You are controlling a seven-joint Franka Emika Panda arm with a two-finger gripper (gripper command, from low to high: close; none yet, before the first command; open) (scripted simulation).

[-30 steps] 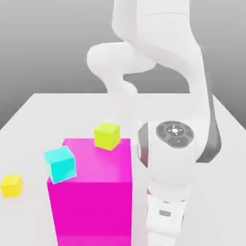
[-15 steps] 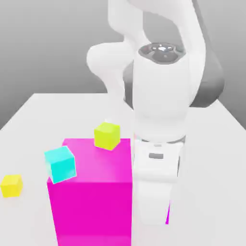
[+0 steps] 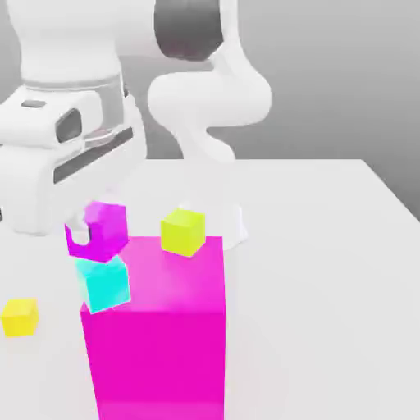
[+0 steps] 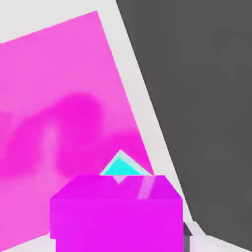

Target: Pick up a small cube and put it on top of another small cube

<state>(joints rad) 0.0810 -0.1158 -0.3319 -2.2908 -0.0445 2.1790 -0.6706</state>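
Small cube [image 3: 102, 230] glossy magenta-purple; cyan cube [image 3: 105, 284] smooth, plain; table [image 3: 320, 246] matt white.

A purple cube [image 4: 116, 211] sits close up, a cyan cube [image 4: 123, 169] peeking from behind it, against the big magenta block [image 4: 59, 98].

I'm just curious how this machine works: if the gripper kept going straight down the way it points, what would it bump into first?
The gripper points down with the small purple cube between its fingers. Directly below sits the turquoise cube, so the purple cube would likely press onto that first. Whether they already touch is unclear.
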